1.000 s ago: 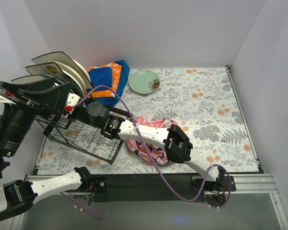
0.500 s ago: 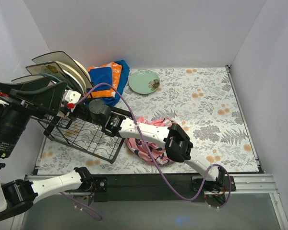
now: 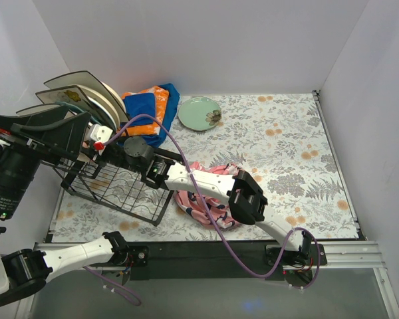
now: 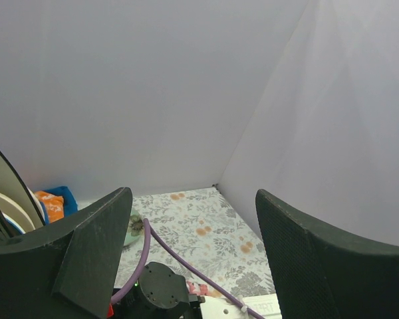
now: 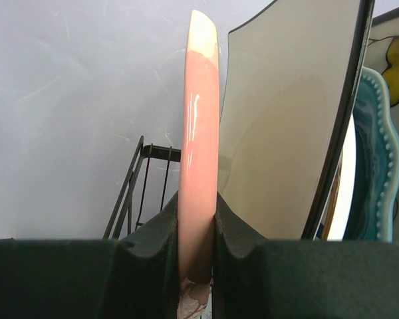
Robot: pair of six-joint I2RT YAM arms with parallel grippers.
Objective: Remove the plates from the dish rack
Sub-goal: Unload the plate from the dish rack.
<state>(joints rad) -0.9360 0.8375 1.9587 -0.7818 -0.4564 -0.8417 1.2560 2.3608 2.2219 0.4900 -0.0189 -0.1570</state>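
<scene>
A table (image 3: 286,153) with a pale floral-print surface, grey leaves and small orange blossoms, fills a white-walled enclosure. A black wire dish rack (image 3: 126,193) sits at its left side, reaching close to the near edge. Against the back wall, just right of the rack, lies a pile of folded blue and orange cloths (image 3: 149,106). Just beside the pile, to its right, a round mint green plate (image 3: 199,113) with a flower motif lies flat. A crumpled pink patterned cloth (image 3: 199,211) lies near the front, right of the rack.
</scene>
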